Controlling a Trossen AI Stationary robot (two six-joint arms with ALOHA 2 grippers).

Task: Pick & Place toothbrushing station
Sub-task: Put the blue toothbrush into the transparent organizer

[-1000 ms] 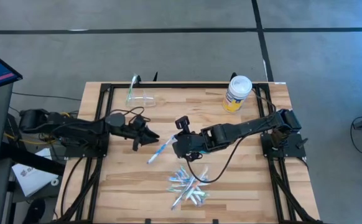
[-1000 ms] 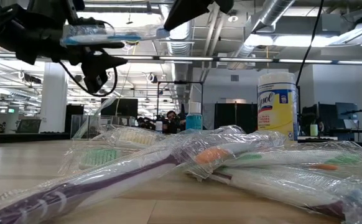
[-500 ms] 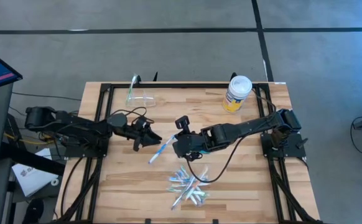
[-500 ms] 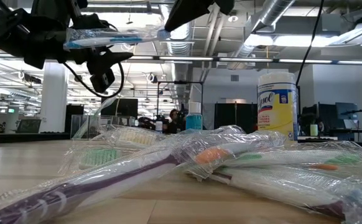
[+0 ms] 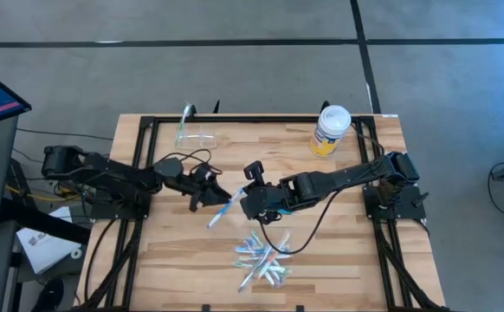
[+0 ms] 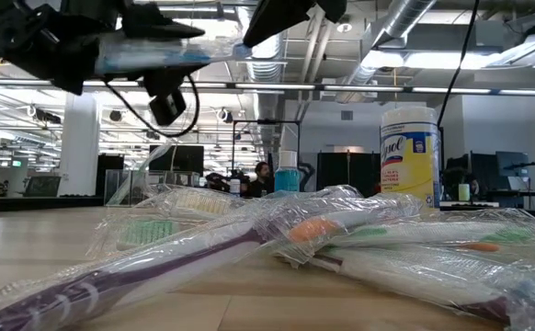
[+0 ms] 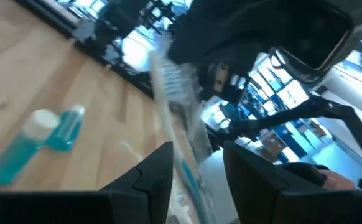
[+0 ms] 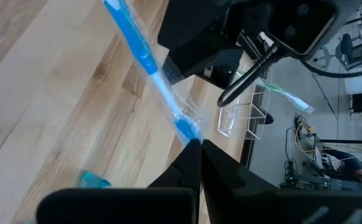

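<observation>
From above, my right gripper (image 5: 242, 202) sits over the middle of the desk (image 5: 339, 251), clenched on one end of a wrapped blue toothbrush (image 5: 222, 211) that slants down toward the near edge. My left gripper (image 5: 210, 189) is just beside the brush, coming in from the left side, its fingers apart on either side of the wrapper. A heap of wrapped toothbrushes (image 5: 261, 257) lies near the front edge. The clear plastic cup (image 5: 202, 136) stands by the far edge toward the left corner, with a green toothbrush (image 5: 184, 121) leaning there. A white-lidded jar (image 5: 331, 130) with a yellow label stands near the far right corner.

From desk height, the blue toothbrush (image 6: 171, 55) hangs level, high above the heap (image 6: 323, 239), held by the right gripper alone.

Past my left wrist, my fingers (image 7: 153, 174) stand apart with the brush (image 7: 178, 118) between them; they have not closed on it. Two small teal bottles stand on the desk.

Past my right wrist, my fingers (image 8: 190, 163) pinch the brush's end (image 8: 184, 127), and the cup (image 8: 246, 115) stands beyond.
</observation>
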